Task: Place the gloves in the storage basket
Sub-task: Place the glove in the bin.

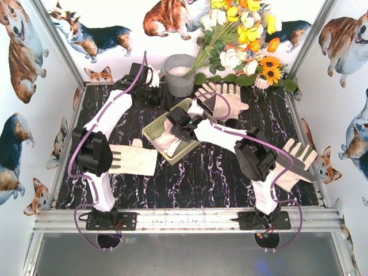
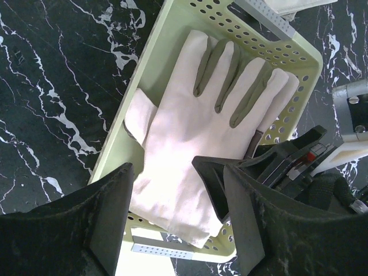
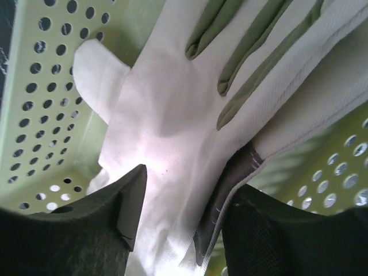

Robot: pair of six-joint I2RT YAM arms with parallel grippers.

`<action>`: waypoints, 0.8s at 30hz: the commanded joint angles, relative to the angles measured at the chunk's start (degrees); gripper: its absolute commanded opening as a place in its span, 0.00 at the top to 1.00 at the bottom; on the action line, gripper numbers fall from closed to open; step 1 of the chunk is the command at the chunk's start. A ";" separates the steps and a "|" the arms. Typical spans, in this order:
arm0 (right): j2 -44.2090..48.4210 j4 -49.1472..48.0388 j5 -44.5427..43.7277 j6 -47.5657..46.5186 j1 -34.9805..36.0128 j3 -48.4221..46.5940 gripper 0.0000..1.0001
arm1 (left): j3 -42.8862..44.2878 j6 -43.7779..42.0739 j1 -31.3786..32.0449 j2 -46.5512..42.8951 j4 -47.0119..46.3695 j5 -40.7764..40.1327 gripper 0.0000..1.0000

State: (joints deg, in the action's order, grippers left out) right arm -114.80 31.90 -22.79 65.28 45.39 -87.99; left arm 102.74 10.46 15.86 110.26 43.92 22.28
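Centrally, one green basket (image 2: pixel 164 52) sat on the counter (image 1: pixel 201 172), one glove (image 2: pixel 184 132) lay inside, left end effector (image 2: pixel 172 192) and right end effector (image 3: pixel 184 201) hung released over it, four more gloves (image 1: pixel 135 159) lay around, one grey bucket (image 1: pixel 181 77) and bouquet (image 1: pixel 241 34) behind.

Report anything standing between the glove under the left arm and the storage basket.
Nothing lies on the table between that glove and the storage basket beside it. The left arm's elbow overhangs its far end, though, and the right claw hangs open low over the basket, above the glove already inside.

Left fingers (image 2: pixel 75 230) parted, right fingers (image 3: pixel 86 230) parted
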 commanded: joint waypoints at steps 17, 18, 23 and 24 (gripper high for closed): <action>15.58 6.23 -3.75 -13.56 0.58 0.80 0.33 | -4.78 1.24 -0.28 -6.68 -4.17 1.85 0.41; 16.87 5.01 -3.82 -15.01 0.58 1.82 0.33 | -5.17 1.17 -0.30 -7.18 -4.36 1.68 0.41; 22.19 -0.57 -0.79 -24.09 -0.46 5.55 0.35 | -7.11 1.12 -0.30 -9.43 -4.85 0.70 0.41; 22.76 -0.03 -0.96 -25.66 -0.69 5.34 0.35 | -7.74 1.21 -0.30 -10.17 -5.22 -0.02 0.41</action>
State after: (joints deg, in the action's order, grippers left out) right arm -95.57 36.58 -24.12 48.14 45.50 -83.18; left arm 96.64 11.77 15.86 103.48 40.95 23.24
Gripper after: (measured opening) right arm 0.648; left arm 0.592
